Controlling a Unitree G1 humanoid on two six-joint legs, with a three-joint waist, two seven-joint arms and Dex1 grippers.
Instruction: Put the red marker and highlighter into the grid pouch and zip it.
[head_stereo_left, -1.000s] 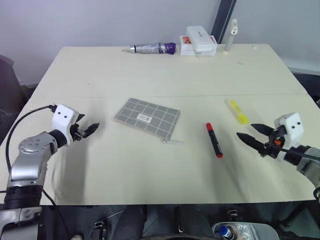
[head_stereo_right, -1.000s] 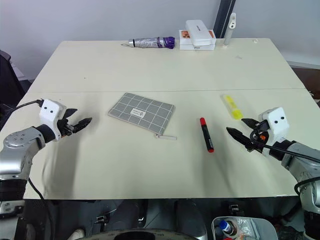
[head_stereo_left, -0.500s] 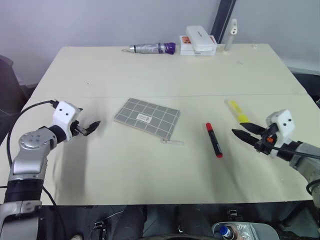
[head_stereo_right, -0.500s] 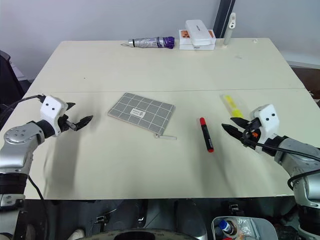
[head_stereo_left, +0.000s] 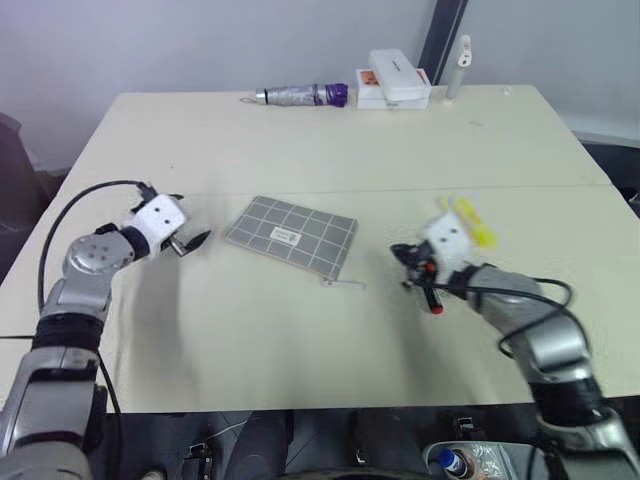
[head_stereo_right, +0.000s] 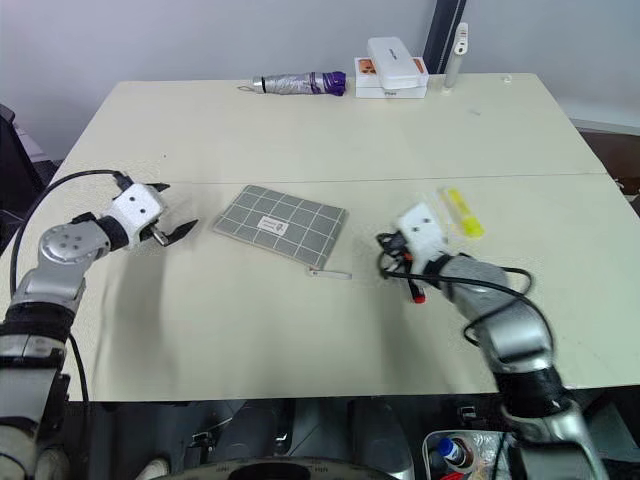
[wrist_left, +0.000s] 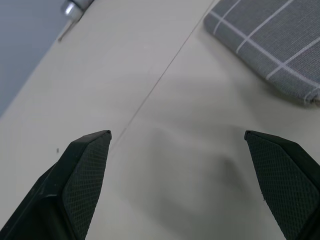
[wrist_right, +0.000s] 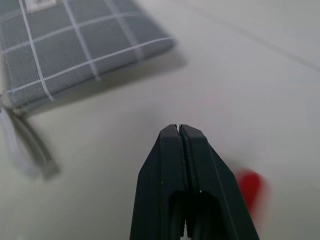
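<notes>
Since the earlier frames, the right hand (head_stereo_right: 384, 243) has swung in from the counter's right edge toward the centre and its fingers have closed together, empty, the tips now just above the upper end of the red marker (wrist_right: 248, 186); the left hand (head_stereo_left: 195, 241) has edged closer to the grid pouch (head_stereo_left: 291, 234) and its fingers have spread wide apart, holding nothing. Grid pouch: flat on the cream counter (head_stereo_left: 300, 150) between the two hands, white label up, its zipper pull tab (head_stereo_left: 343, 284) lying off the near corner. Red marker: on the counter right of the pouch, partly hidden under the right hand. Highlighter (head_stereo_right: 460, 213): on the counter beyond the right arm, apart from the marker. Far edge: a folded umbrella (head_stereo_left: 300, 96), stacked white boxes (head_stereo_left: 396, 79) and a white upright object (head_stereo_left: 458, 66).
</notes>
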